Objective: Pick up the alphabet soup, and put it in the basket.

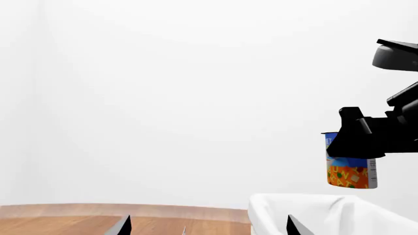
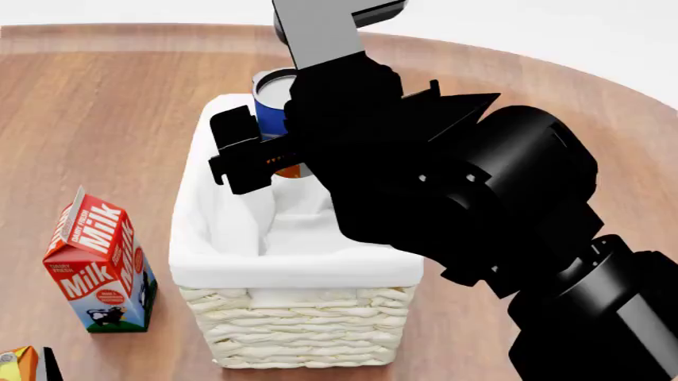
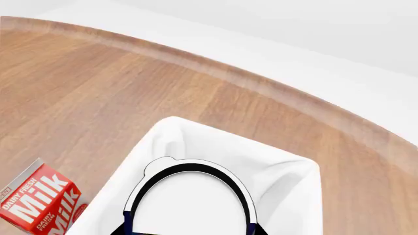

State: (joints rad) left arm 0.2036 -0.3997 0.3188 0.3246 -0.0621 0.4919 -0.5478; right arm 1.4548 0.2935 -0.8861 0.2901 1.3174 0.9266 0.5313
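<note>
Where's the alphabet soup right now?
In the head view, the alphabet soup is held by the right gripper above the far end of the basket, not yet released.

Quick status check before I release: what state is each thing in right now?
alphabet soup: upright, lifted, held above the basket opening.
right gripper: jaws shut on the can.
left gripper: only the fingertips show; apparently open, holding nothing.
basket: upright on the table, lining folded over the rim, nothing visible inside.
milk carton: upright, closed, beside the basket.
</note>
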